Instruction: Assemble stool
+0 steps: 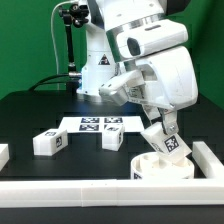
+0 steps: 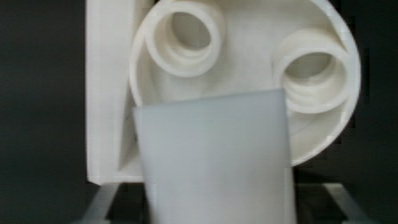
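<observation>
The stool's round white seat [image 1: 158,168] lies in the front right corner, against the rail. In the wrist view its face [image 2: 231,95] shows two round sockets. A white oblong leg [image 1: 171,144] with a tag stands tilted over the seat, its lower end at the seat's top. My gripper [image 1: 164,133] is shut on this leg. In the wrist view the leg [image 2: 214,150] fills the gap between my fingers [image 2: 102,202] and hides part of the seat. Two more tagged legs [image 1: 50,142] [image 1: 113,138] lie loose on the black table.
The marker board [image 1: 98,124] lies flat behind the loose legs. A white rail [image 1: 90,190] runs along the front edge and up the exterior view's right side [image 1: 207,155]. Another white piece [image 1: 3,153] shows at the left edge.
</observation>
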You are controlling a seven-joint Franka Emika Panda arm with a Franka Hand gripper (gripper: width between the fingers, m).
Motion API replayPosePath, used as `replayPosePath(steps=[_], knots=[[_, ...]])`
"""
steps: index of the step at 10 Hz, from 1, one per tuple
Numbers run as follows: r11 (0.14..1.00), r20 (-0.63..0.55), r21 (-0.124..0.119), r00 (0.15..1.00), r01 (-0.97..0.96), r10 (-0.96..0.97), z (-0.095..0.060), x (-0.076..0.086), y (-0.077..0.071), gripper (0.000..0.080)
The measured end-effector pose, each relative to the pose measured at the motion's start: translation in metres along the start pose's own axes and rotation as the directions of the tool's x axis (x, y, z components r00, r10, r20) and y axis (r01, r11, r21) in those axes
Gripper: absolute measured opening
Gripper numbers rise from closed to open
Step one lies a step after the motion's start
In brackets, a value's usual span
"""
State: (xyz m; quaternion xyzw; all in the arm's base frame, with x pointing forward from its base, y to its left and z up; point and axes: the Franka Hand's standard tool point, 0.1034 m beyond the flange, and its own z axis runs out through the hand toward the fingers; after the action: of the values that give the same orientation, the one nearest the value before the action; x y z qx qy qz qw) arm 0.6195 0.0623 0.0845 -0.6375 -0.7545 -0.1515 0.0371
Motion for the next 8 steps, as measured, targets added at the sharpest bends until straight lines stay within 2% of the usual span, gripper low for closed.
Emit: replayPosePath(steps=[6,8], knots=[[0.993,-0.009,-0.017,0.993,-0.120,0.120,0.007,0.029,0.006,0.0344],[0.992,-0.012,-0.016,0.992,-0.128,0.128,0.008,0.037,0.007,0.0343]])
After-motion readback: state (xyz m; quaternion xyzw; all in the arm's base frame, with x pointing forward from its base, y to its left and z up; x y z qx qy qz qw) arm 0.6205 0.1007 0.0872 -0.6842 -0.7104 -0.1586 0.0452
